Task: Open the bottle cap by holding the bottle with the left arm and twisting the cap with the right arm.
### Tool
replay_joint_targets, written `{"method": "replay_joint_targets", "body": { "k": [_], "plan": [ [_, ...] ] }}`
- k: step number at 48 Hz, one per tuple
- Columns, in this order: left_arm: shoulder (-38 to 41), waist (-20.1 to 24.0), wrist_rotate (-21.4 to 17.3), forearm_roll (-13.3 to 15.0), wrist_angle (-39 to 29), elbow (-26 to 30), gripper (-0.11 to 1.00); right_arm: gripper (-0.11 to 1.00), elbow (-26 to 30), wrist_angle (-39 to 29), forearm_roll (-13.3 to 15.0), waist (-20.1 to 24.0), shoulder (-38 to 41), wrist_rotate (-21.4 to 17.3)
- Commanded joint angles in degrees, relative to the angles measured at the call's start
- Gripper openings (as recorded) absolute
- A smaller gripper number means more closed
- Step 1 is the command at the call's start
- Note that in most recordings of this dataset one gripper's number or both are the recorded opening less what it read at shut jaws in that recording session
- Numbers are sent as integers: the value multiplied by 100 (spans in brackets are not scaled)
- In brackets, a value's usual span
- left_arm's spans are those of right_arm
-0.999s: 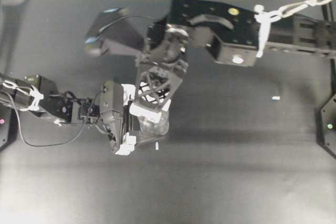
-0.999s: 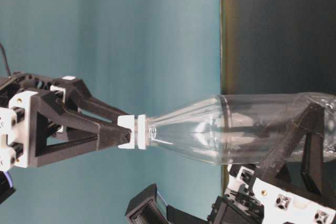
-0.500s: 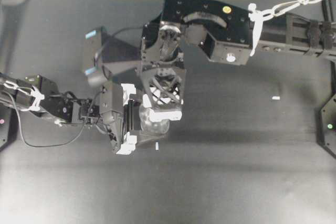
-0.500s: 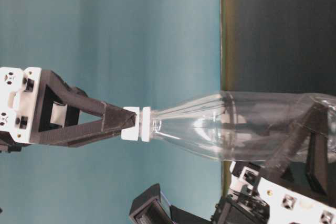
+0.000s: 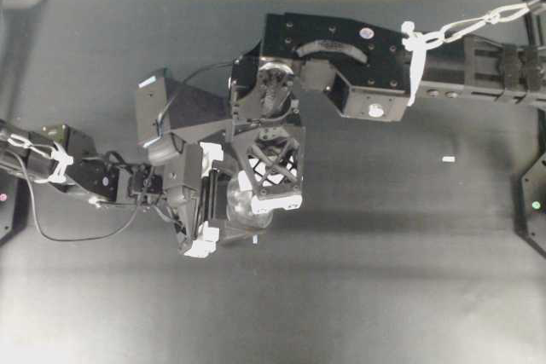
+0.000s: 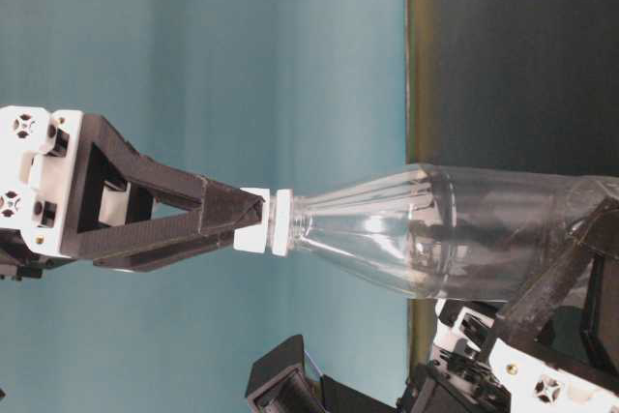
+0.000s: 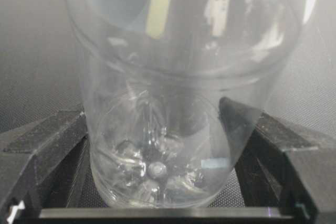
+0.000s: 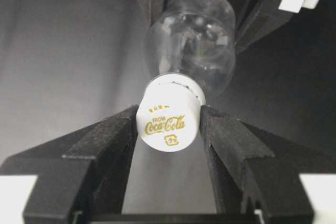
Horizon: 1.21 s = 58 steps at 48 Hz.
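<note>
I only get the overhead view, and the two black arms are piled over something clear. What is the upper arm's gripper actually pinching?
Observer: The right gripper is shut on the bottle cap, a finger on each side.
Operator: Anything written on it?
Observer: Yes, gold "Coca-Cola" lettering on the white top, seen from the right wrist view.
Operator: And the other arm?
Observer: The left gripper clamps the bottle near its base, with black fingers against both sides.
Operator: Is the bottle full?
Observer: It looks empty; the table-level view shows clear through the body.
</note>
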<state>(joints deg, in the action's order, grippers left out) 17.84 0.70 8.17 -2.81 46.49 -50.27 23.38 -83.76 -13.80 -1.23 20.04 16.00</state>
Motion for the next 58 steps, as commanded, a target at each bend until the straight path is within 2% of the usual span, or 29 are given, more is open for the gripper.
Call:
{"method": "replay_joint_targets", "body": {
  "k": [1, 2, 8, 11, 15, 18, 27, 31, 37, 46, 48, 58],
  "plan": [
    [18, 35, 18, 18, 18, 26, 88, 39, 26, 44, -9, 193, -97, -62],
    [18, 35, 18, 26, 18, 26, 88, 42, 26, 62, -9, 193, -105, -88],
    [18, 26, 18, 18, 9, 0, 88, 75, 26, 343, -9, 220, -246, -360],
    [18, 26, 18, 18, 18, -18, 88, 84, 26, 457, -9, 211, -343, -510],
    [18, 26, 9, 26, 9, -26, 88, 84, 18, 492, -18, 193, -466, -800],
    [18, 26, 9, 26, 18, -26, 88, 83, 26, 457, -44, 176, -527, -1222],
    [18, 18, 9, 26, 18, -18, 88, 83, 18, -53, -53, 9, -615, -3586],
    [9, 9, 9, 18, 18, -18, 88, 83, 53, -53, -26, -44, -589, -4368],
    [9, 9, 9, 26, 18, -26, 88, 83, 53, 316, -26, -44, -562, -4860],
    [9, 9, 9, 26, 9, -26, 88, 83, -62, 536, -18, -97, -483, -6073],
    [18, 9, 9, 26, 18, -18, 88, 83, -114, 527, -9, -88, -457, -6231],
    [18, -18, 9, 26, 9, -26, 88, 83, -404, 554, 0, -70, -422, -6416]
  ]
}}
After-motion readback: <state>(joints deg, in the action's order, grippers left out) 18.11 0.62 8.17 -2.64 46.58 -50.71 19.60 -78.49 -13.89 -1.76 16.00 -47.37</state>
